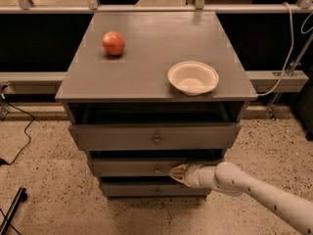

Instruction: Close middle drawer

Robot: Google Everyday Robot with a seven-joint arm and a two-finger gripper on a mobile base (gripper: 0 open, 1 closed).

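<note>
Checking the one relation that matters: the middle drawer lies dead ahead of the tool, which sits at the low front panel, just right of the tiny pale knob. The drawer's long axis runs left-right and its travel runs back into the cabinet, away from me. My white arm comes in slantwise from the lower right. I judge the push must go square into the panel, since off-centre contact could skew the box.

The tool is pressed together. The drawer stands out a little, with a dark strip of its inside showing above the front.

It is matte grey wood with flat faces. The top drawer has a taller front and a brass knob, and it stands further out. The bottom drawer is narrower. On the worktop are a round red fruit and a pale shallow bowl, well apart.
</note>
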